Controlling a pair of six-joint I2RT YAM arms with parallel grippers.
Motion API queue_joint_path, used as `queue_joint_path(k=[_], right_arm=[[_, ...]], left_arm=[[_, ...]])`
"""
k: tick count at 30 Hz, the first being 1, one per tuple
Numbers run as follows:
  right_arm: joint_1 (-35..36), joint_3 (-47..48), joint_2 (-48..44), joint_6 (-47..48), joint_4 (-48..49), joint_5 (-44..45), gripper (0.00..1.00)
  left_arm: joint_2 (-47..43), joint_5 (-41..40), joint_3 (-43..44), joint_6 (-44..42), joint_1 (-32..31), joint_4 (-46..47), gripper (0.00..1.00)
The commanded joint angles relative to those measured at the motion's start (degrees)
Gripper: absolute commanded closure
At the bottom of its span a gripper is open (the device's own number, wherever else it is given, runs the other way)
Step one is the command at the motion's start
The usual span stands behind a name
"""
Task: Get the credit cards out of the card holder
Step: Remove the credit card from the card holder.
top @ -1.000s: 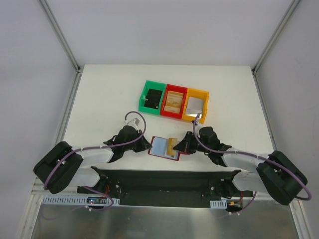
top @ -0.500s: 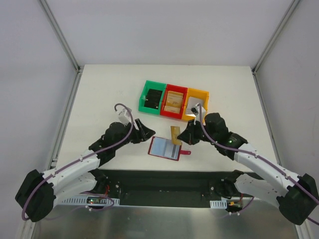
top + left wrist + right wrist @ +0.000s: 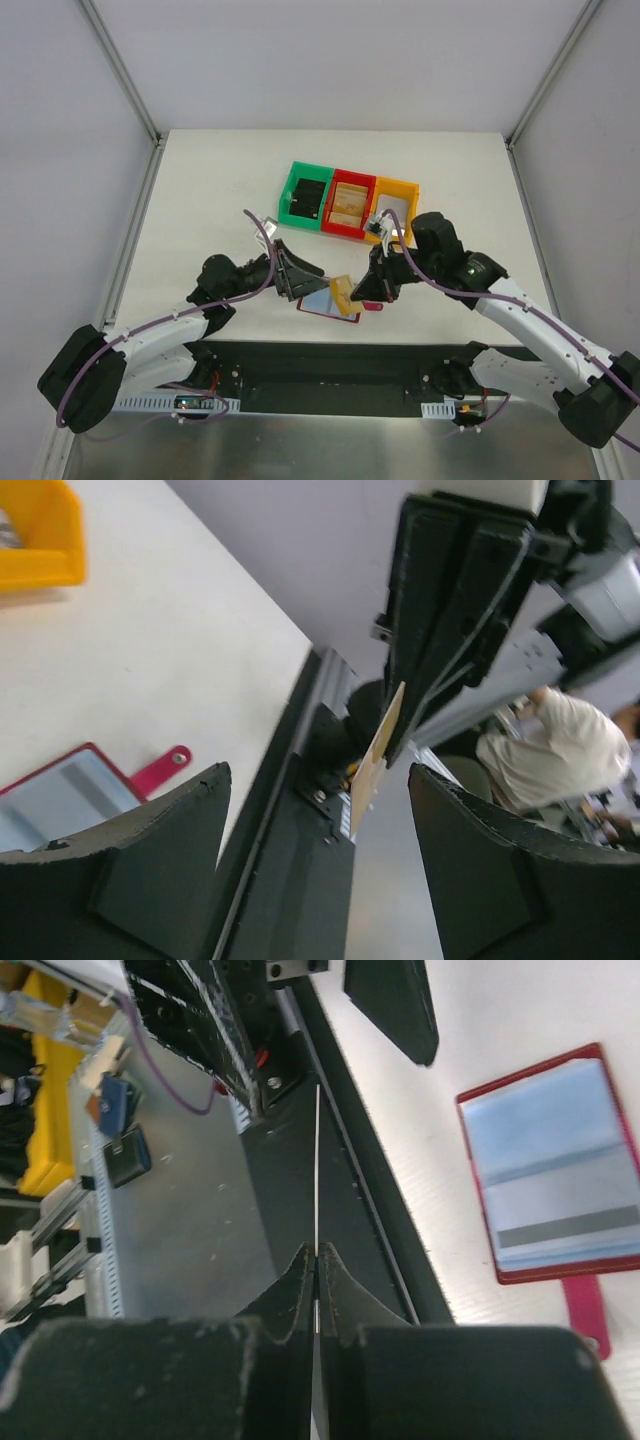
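The card holder (image 3: 322,299) lies open on the table, dark red with grey-blue panels and a red strap tab (image 3: 372,306); it also shows in the right wrist view (image 3: 560,1160) and the left wrist view (image 3: 70,795). My right gripper (image 3: 360,291) is shut on a gold credit card (image 3: 341,292), held high above the holder. The right wrist view shows that credit card (image 3: 317,1180) edge-on, pinched in the right gripper (image 3: 316,1255). My left gripper (image 3: 305,272) stands open beside the card. In its wrist view the left gripper (image 3: 318,775) faces the credit card (image 3: 375,765) with nothing between its fingers.
Three small bins stand in a row behind the holder: green (image 3: 287,208) with a dark card, red (image 3: 347,231) with a tan card, yellow (image 3: 408,189) with a pale one. The black base rail (image 3: 330,362) runs along the near table edge.
The right gripper has pulled the gold card out of the holder and lifted it. The left gripper has opened, let go of the holder and swung toward the card.
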State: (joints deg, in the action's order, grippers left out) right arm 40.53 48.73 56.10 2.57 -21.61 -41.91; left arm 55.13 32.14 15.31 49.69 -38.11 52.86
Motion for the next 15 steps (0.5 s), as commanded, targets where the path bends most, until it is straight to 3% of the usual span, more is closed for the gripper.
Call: queue_joint_path(k=[1,4,9,15], right_arm=[[0.1,0.3,-1.7,-2.4,2.5,-9.3,1.00],[0.1,-0.3,-1.9,-5.8,5.0,-11.1,1.00],[0.2,-1.1,-1.7,-8.5,8.6,-12.5,1.00],[0.1,-0.8,-0.1,-8.3,8.5,-12.5,1.00]], left_arm=[[3.5,13.0,1.2,5.7,0.7,19.1,0.29],[4.8,12.8,0.0,7.7,0.6,25.0,0.30],[6.8,16.5,1.7,8.2,0.4,25.0,0.35],[9.5,20.3,3.7,8.9,-0.9,24.8,0.50]])
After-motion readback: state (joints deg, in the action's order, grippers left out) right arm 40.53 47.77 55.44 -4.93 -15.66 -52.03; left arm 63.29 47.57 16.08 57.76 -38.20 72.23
